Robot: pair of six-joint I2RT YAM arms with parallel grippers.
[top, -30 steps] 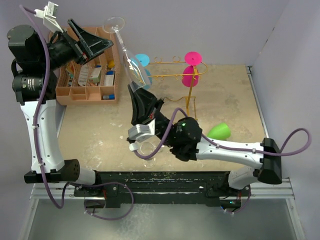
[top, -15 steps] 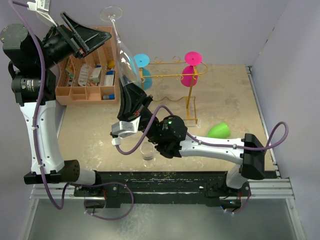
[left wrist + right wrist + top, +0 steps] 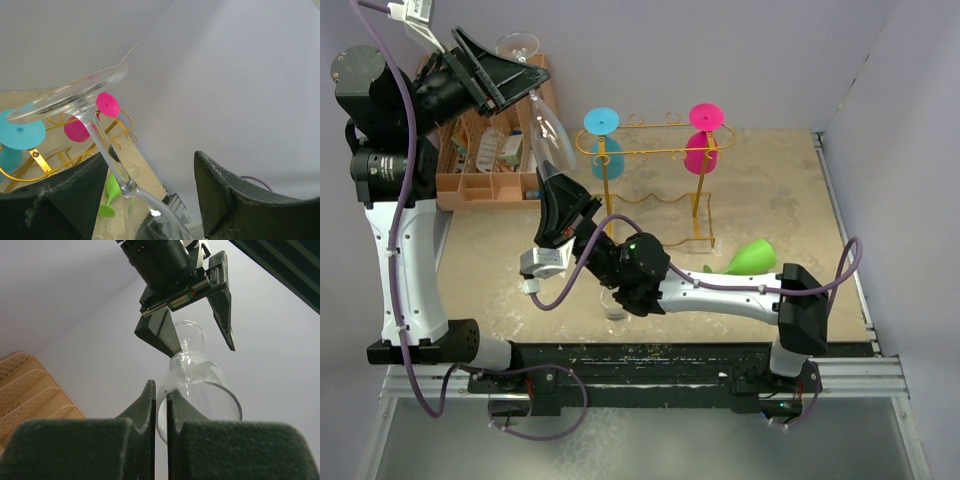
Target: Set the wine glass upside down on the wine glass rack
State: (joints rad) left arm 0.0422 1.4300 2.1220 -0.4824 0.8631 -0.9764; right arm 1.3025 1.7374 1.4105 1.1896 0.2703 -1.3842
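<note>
The clear wine glass (image 3: 546, 135) hangs in the air, upside down and tilted, with its foot (image 3: 517, 45) at the top. My right gripper (image 3: 555, 178) is shut on its rim, and the wall of the bowl (image 3: 200, 380) sits pinched between the fingertips (image 3: 149, 392). My left gripper (image 3: 520, 80) is open around the stem (image 3: 102, 145), just under the foot. The stem runs close to the left finger (image 3: 50, 200) and well apart from the right one. The golden wine glass rack (image 3: 650, 150) stands at the back centre of the table.
A cyan glass (image 3: 602, 125) and a pink glass (image 3: 704, 135) hang on the rack. A green glass (image 3: 750, 258) lies on its side at the right. Another clear glass (image 3: 617, 305) stands under my right arm. The peach organizer (image 3: 485, 150) sits at the back left.
My right arm has carried the glass to the left and up to the left gripper, so the stem now lies between the left fingers. The left jaws have narrowed a little.
</note>
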